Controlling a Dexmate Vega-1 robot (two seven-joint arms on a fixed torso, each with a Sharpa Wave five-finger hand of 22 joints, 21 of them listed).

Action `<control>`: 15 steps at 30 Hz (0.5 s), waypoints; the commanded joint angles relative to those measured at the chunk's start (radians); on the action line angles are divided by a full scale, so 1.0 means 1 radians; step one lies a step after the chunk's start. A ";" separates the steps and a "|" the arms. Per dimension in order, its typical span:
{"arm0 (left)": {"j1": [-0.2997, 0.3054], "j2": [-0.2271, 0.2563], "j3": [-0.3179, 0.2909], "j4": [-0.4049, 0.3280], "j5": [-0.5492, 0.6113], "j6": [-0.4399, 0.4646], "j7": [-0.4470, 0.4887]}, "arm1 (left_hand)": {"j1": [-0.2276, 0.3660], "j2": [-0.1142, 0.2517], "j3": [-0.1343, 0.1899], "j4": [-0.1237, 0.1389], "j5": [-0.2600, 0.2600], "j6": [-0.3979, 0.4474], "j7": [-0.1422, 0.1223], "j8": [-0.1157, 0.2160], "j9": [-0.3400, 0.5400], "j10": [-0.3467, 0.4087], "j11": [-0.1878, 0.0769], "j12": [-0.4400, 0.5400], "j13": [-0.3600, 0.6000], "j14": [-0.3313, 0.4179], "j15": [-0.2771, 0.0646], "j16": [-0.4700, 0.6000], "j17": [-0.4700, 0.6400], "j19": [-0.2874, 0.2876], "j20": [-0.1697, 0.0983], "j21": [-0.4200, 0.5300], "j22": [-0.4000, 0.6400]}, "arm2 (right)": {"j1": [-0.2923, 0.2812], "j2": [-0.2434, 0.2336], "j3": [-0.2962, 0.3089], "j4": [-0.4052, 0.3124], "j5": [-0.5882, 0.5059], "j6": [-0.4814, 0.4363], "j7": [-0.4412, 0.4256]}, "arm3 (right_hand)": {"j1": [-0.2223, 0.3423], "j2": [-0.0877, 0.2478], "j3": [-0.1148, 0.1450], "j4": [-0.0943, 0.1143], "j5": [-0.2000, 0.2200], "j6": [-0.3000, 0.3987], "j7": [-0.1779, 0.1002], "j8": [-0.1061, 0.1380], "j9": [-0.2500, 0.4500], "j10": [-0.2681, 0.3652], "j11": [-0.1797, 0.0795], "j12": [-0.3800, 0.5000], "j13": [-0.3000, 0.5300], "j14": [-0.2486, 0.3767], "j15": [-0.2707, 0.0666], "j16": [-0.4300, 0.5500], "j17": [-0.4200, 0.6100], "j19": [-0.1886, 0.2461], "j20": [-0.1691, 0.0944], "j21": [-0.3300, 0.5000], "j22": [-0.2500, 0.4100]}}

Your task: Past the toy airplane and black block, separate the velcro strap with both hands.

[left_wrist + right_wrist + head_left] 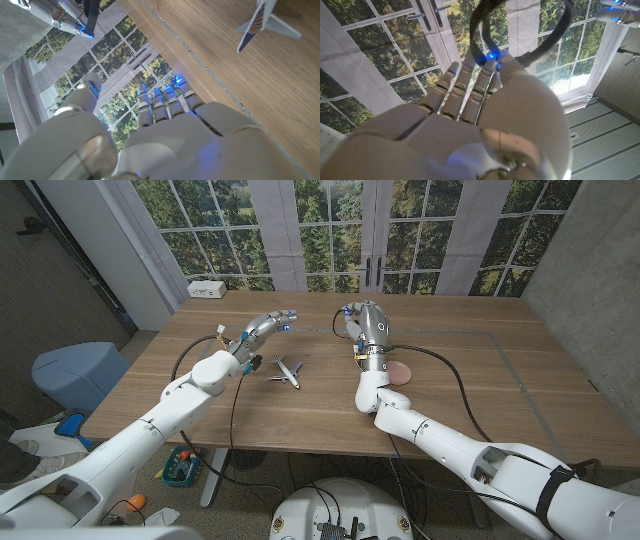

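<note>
My right hand (366, 326) is raised above the far middle of the table and pinches a black velcro strap (476, 35) in its fingertips; the strap curves down from them as a loop. The strap (339, 320) hangs at the hand's left side. My left hand (264, 330) hovers a short way left of it, fingers stretched toward the strap and apart, holding nothing. Its wrist view shows the right hand (55, 12) with the strap (92, 17) ahead of my left fingers (162, 100). The white toy airplane (287, 370) lies on the table nearer me, between the arms.
A pinkish round disc (401, 372) lies right of my right forearm. A white box (207, 288) sits at the table's far left corner. Black cables trail over the table along both arms. Tall windows stand behind the table.
</note>
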 commanded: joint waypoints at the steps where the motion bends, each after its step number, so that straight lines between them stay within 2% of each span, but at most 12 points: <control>1: -0.006 0.005 0.009 -0.020 0.024 0.003 -0.005 | 0.014 -0.011 -0.007 -0.002 -0.005 0.011 -0.001 0.006 0.003 0.012 -0.001 -0.003 0.002 0.004 -0.001 -0.003 0.002 0.005 -0.004 -0.008 0.002 | 0.010 0.011 -0.017 0.000 -0.016 -0.020 -0.009 | -0.006 -0.005 0.002 -0.005 0.007 0.010 -0.004 0.005 0.002 0.050 -0.042 -0.002 0.000 0.013 -0.159 -0.004 0.006 -0.003 0.004 0.004 0.006; 15: -0.006 0.009 0.018 -0.050 0.052 0.036 0.012 | 0.061 -0.036 -0.017 0.001 -0.004 0.056 0.013 0.023 0.006 0.033 0.008 -0.004 0.003 0.002 0.009 -0.007 0.003 -0.002 0.001 -0.023 0.004 | 0.022 0.021 -0.037 0.007 -0.033 -0.006 -0.024 | -0.009 -0.007 0.002 -0.001 0.007 0.012 -0.005 0.004 -0.001 0.052 -0.039 -0.003 0.002 0.014 -0.156 -0.009 0.016 -0.007 0.006 0.005 0.006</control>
